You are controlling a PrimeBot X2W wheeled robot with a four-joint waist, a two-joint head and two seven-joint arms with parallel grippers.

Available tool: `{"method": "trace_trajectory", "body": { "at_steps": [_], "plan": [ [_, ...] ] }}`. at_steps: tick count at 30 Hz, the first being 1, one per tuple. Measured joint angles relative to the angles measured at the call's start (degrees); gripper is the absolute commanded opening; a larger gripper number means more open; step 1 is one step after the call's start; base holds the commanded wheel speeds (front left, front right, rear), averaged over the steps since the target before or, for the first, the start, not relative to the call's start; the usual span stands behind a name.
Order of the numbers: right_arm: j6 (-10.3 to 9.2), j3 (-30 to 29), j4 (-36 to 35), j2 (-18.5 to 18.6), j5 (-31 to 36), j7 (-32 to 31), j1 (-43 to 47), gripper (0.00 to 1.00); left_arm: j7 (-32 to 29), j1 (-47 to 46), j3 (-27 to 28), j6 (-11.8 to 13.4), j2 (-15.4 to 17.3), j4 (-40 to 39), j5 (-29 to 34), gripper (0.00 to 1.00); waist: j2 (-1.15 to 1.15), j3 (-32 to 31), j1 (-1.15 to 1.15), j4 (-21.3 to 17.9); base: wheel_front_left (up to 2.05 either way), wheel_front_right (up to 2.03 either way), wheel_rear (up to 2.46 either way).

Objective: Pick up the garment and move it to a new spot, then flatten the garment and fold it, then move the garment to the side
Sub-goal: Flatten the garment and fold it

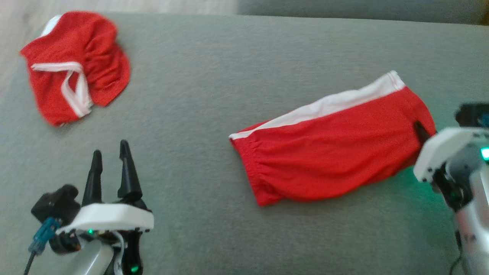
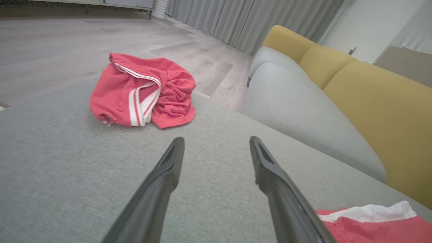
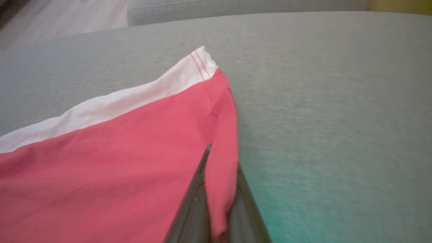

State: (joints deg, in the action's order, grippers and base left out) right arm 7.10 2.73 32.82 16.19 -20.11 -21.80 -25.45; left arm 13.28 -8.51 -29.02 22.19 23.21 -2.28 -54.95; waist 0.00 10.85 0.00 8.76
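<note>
Head view first: your right gripper [image 1: 421,131] is pinched shut on the right-hand edge of the garment [image 1: 332,149], which lies flat-ish on the grey cushion [image 1: 214,68], right of centre, white band on the far side. That's a one-corner hold, so if you lift from here the rest probably hangs and bunches, and whatever fold it has could fall apart. Your left gripper [image 1: 110,149] sits at the lower left, fingers spread wide, holding nothing and well apart from the garment, so it's no help if the cloth sags. Watch the red heap [image 1: 74,67] at the far left too: carry the garment that way and the two could tangle. Left wrist view: same wide fingers over bare cushion, the heap [image 2: 145,91] ahead near the cushion's edge with floor [image 2: 50,44] beyond it, so overshoot and stuff goes overboard. Right wrist view: only a thin strip of hem runs between the fingers [image 3: 189,209]. I can't tell if both layers are caught. If it's just the top one, pulling peels it open, and a quick tug could slip the hem right out.
</note>
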Motion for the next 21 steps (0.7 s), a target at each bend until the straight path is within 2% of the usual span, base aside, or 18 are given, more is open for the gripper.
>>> {"method": "trace_trajectory", "body": {
  "at_steps": [5,12,17,21],
  "plan": [
    [0.00,-4.6,-5.6,-2.1,1.7,2.6,7.3,0.00,0.2,2.4,0.8,0.0,0.1,0.0,0.1,1.00,0.00,-1.3,0.00,-4.4,0.00,0.00,0.00],
    [0.00,-10.4,-11.3,-7.3,5.8,3.2,14.5,0.00,0.1,3.0,-0.3,0.0,0.0,0.1,0.2,1.00,0.00,-2.5,0.00,-9.4,0.00,0.00,0.00],
    [0.00,-12.1,-13.6,-9.8,7.7,3.2,15.8,0.00,-0.1,3.0,-1.1,0.0,-0.2,0.6,0.5,1.00,0.00,-3.1,0.00,-10.2,0.00,0.00,0.00],
    [0.00,-10.6,-14.8,-10.7,8.6,3.2,15.4,0.00,-0.2,3.0,-2.2,-0.1,-0.3,1.7,0.5,1.00,0.00,-3.7,0.00,-9.4,0.00,0.00,0.00]
  ]
}}
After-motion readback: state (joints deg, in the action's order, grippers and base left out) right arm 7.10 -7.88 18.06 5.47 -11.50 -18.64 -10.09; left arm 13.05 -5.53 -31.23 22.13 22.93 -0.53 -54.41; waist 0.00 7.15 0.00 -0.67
